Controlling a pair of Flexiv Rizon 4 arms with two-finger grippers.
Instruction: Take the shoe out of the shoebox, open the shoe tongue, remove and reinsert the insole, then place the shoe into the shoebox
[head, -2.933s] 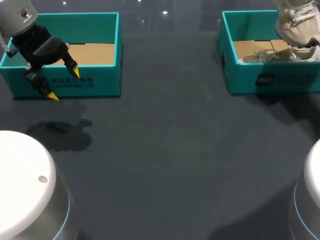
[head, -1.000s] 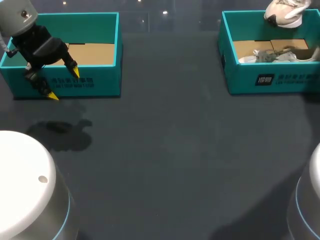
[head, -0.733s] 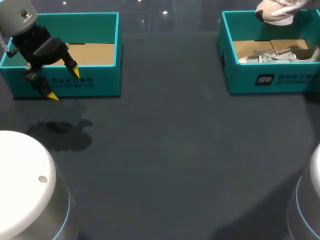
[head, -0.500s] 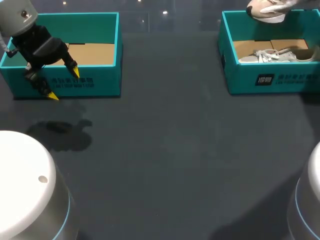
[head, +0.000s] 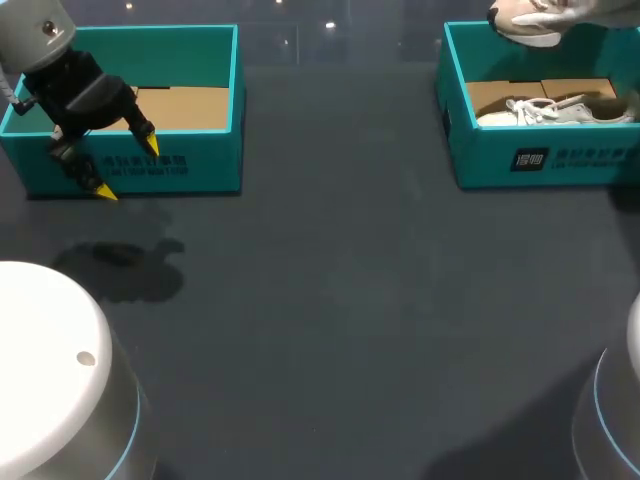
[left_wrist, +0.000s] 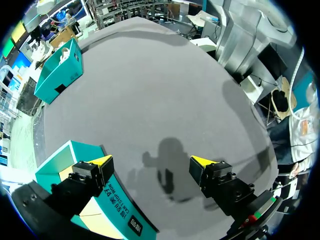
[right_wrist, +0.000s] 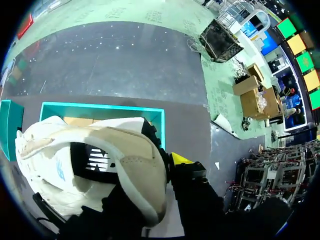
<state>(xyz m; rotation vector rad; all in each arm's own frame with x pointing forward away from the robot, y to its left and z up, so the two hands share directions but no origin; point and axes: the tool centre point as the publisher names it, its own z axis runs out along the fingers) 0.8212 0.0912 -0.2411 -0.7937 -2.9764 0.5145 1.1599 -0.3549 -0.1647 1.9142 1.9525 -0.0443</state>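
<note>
Left claw (head: 127, 168): fingers spread wide with nothing between them, hanging at the front wall of the left shoebox (head: 190, 165).
Left claw's tips: one yellow tip is over that box's front wall, the other is outside it above the dark table (head: 350, 300).
Right claw (right_wrist: 156, 165): clamped on the heel of the cream shoe (right_wrist: 100, 165). One yellow tip shows just outside the heel. The other is hidden, probably inside the collar.
Cream shoe: aloft in the right claw, its toe stretching ahead of the fingers, over the far rim of the right shoebox (head: 480, 160).
Right shoebox: beneath and ahead of the right claw, well apart from the left claw.
Second shoe (head: 545, 110): pale, lying on the right shoebox's cardboard floor, below the right claw's load.
</note>
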